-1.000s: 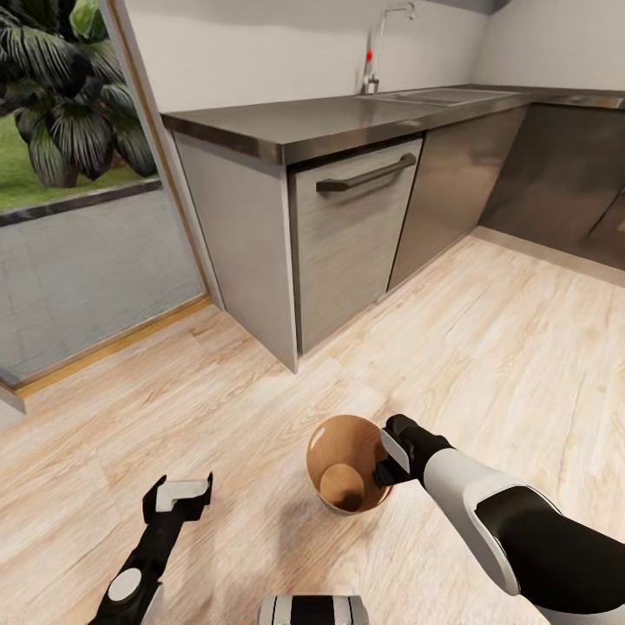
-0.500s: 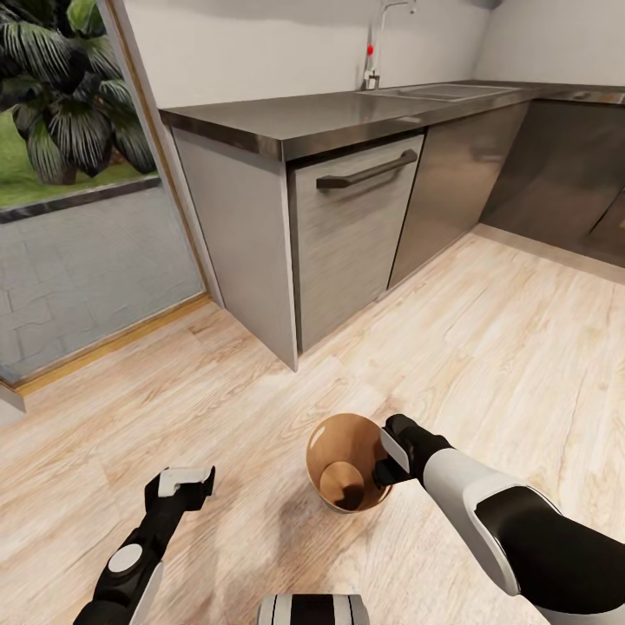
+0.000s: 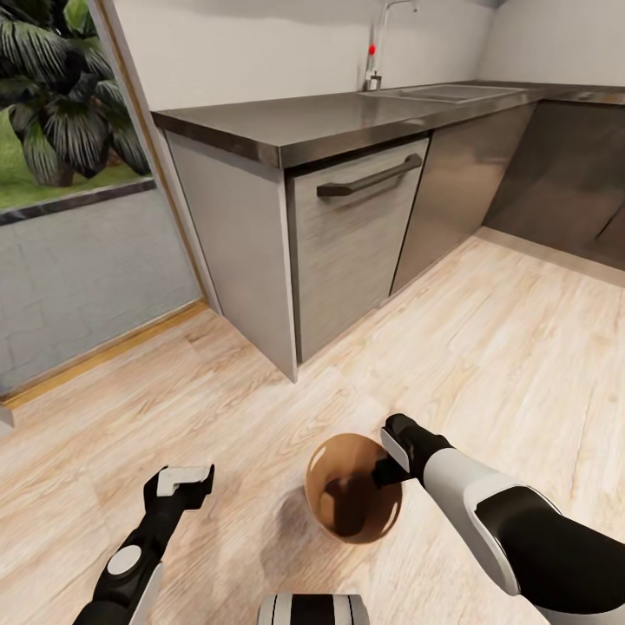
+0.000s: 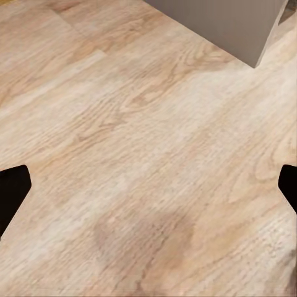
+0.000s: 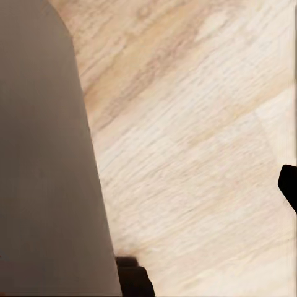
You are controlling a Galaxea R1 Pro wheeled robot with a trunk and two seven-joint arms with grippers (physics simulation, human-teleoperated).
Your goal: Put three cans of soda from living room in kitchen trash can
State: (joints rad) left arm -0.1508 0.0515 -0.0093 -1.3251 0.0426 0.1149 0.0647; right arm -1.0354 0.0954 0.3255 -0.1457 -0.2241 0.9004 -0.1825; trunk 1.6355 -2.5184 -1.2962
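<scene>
Kitchen point(image 3: 365, 174): steel-fronted cabinets under a dark counter point(image 3: 330, 117), tap at the far end, pale wood floor point(image 3: 521, 347). Glass door at 10 o'clock, with paving and a palm outside.

Left gripper point(image 3: 182, 480), at 7 o'clock low in the head view: fingers spread wide, nothing between them. It hangs over bare floor, well apart from the bin. In its wrist view both finger tips sit at the frame edges with only boards between.

Bin point(image 3: 352, 496), at 6 o'clock: brown, round, open-topped. It looks tipped, mouth leaning toward the robot. Inside is dark; I can't make out any cans in it, nor see any elsewhere.

Right gripper point(image 3: 387, 460), just right of the bin: fingers spread wide, one inside the rim at about 2 o'clock of the opening. The wrist view has the bin wall close against one finger, but that finger is half hidden.

Judgement: the step looks like handling the bin itself. To do it well, make the pinch firm and move slowly. A thin wall held at one point will swing or slip. Set it flat before letting go.
</scene>
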